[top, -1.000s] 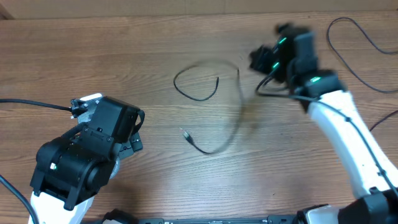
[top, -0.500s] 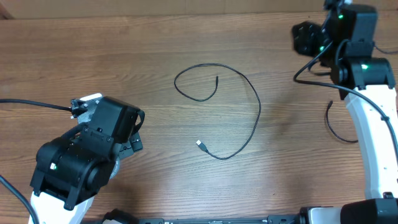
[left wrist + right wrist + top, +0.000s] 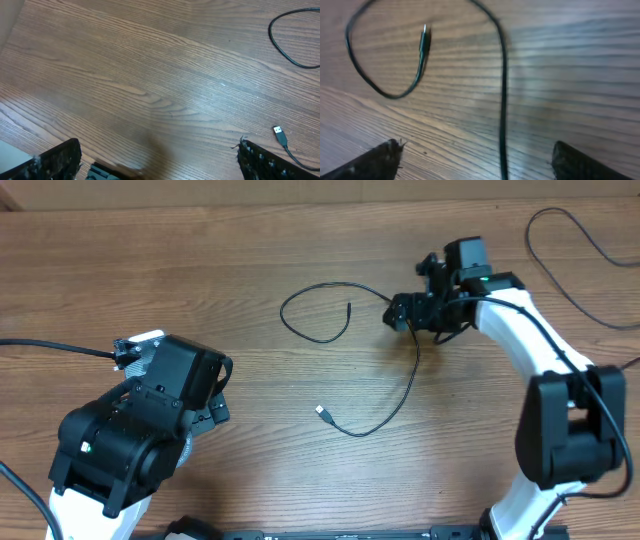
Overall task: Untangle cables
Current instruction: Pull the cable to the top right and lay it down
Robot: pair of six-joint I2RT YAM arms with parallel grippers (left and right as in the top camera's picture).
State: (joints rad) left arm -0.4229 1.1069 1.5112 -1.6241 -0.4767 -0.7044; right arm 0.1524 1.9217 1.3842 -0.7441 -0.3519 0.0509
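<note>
Cable: a thin black flexible cable point(image 3: 416, 360) lies loose near the middle of the brown wood-grain table point(image 3: 180, 250).
Cable shape: an open loop on the left side runs on into a long arc that sweeps right and then curves back toward the near edge.
Plug end: a small black plug point(image 3: 349, 308) ends the loop. It lies inside the loop and stops short of the strand above it. The right wrist view shows it too point(image 3: 424, 40).
USB end: a silver USB-type tip point(image 3: 322, 411) ends the arc on the near side, apart from the loop.
Right hand: the right hand point(image 3: 397, 313) is over the top of the arc, its fingers spread wide. The cable runs along the table between them, ungripped. Whether a finger touches it, I cannot tell.
Left hand: the left hand point(image 3: 160, 170) is at the near left, spread wide and holding nothing. In its wrist view the USB tip point(image 3: 279, 133) lies near its right finger point(image 3: 265, 160).
</note>
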